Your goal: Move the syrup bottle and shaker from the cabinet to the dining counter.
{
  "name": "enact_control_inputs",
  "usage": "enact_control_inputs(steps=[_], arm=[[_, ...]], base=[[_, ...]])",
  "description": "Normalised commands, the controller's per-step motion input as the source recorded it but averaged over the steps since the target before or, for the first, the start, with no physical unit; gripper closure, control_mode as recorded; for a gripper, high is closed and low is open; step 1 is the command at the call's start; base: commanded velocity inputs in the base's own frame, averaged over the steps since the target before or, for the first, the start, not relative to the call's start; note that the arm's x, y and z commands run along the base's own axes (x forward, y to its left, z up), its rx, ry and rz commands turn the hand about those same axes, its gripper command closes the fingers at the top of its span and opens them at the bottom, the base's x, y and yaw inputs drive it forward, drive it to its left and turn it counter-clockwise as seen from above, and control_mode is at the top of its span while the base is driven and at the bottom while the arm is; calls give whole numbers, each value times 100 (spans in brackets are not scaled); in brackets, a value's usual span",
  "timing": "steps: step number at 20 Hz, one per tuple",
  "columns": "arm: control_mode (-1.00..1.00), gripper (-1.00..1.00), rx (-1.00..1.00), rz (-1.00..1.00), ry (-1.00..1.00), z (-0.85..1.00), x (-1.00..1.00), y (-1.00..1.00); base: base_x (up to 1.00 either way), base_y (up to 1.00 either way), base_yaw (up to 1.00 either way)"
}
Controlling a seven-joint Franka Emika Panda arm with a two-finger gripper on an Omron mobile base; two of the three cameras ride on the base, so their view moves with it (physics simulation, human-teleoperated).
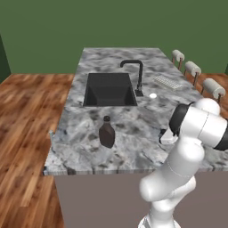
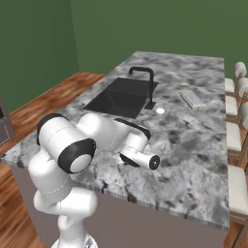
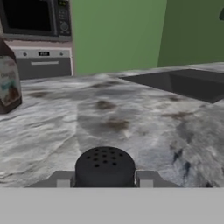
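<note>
- The syrup bottle [image 1: 107, 132] is seen standing upright on the desk [image 1: 133, 151], near the front edge and in front of the black sink [image 1: 109, 89].
- In the hand view, the syrup bottle [image 3: 8, 78] is found at the left edge, its pale label facing the camera, well apart from the shaker [image 3: 105, 167].
- The shaker is held between the gripper [image 3: 105, 180] fingers; its perforated black top is seen right in front of the camera, with a finger pressed against each side.
- The gripper is thus clenched on the shaker, low above the marbled surface of the desk [image 3: 131, 127]; whether the shaker's base touches the stone cannot be told.
- In the left base view, the arm is bent over the right part of the desk, to the right of the syrup bottle; the gripper itself is hidden behind the arm's wrist there.
- A black faucet [image 1: 136, 73] is placed at the right rim of the sink, and a small white round spot [image 1: 152, 95] lies just beside its foot.
- A flat pale tray-like thing [image 1: 167, 82] is laid further right on the desk.
- Stools [image 1: 193, 71] with pale cushions are lined up along the far right side of the desk.
- A microwave [image 3: 37, 19] is seen in the background of the hand view, above an oven front [image 3: 43, 63].
</note>
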Motion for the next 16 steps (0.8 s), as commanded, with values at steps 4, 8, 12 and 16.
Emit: enact_control_inputs(steps=[4, 8, 12, 16], arm=[[-100, 100, 1, 0, -3, -32, 0, 0], [-100, 100, 3, 0, -5, -27, 0, 0], [-100, 100, 3, 0, -4, -25, 0, 0], [-100, 100, 1, 0, -3, -20, 0, 0]], base=[[0, 0, 0], [0, 0, 0], [0, 0, 0], [0, 0, 0]])
